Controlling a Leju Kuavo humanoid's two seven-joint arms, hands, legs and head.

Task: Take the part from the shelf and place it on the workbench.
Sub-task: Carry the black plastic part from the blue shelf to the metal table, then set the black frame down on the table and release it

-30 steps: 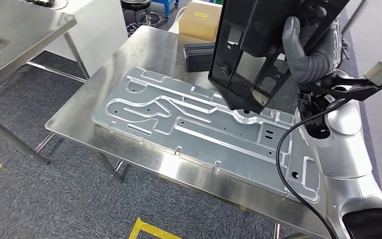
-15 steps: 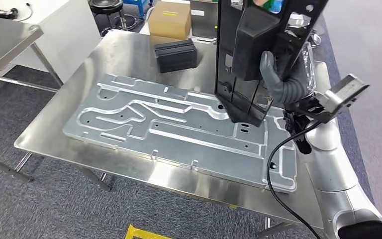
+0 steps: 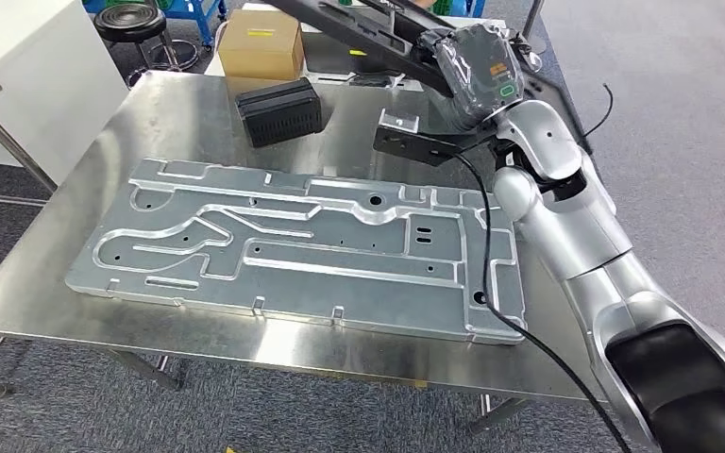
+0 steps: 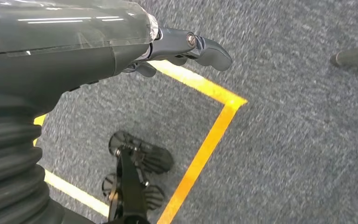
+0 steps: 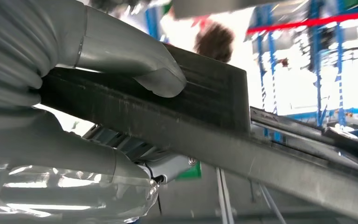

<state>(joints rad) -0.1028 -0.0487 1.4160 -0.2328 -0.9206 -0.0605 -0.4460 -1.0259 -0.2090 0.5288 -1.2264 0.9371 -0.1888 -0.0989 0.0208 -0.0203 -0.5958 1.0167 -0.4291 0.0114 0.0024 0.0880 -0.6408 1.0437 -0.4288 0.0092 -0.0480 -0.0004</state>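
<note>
The right hand [image 3: 477, 61], wrapped in clear crinkled film, gripped the long flat black plastic part [image 3: 359, 24] at the upper centre of the head picture. The part lay nearly level, high over the far edge of the brushed steel workbench [image 3: 75, 274], and the top border cut off its far end. In the right wrist picture the smooth grey thumb [image 5: 135, 65] pressed on the ribbed black face of the part [image 5: 205, 116]; the other fingers were hidden behind it.

A large milled aluminium plate [image 3: 302, 250] with grooves and slots lay on the workbench, and a ribbed black box [image 3: 278, 110] stood beyond it.

Half a second before, the part stood almost upright over the plate.

The left hand [image 4: 186, 46] hung over grey carpet with yellow tape lines [image 4: 205, 140], fingers loosely bent, holding nothing.
</note>
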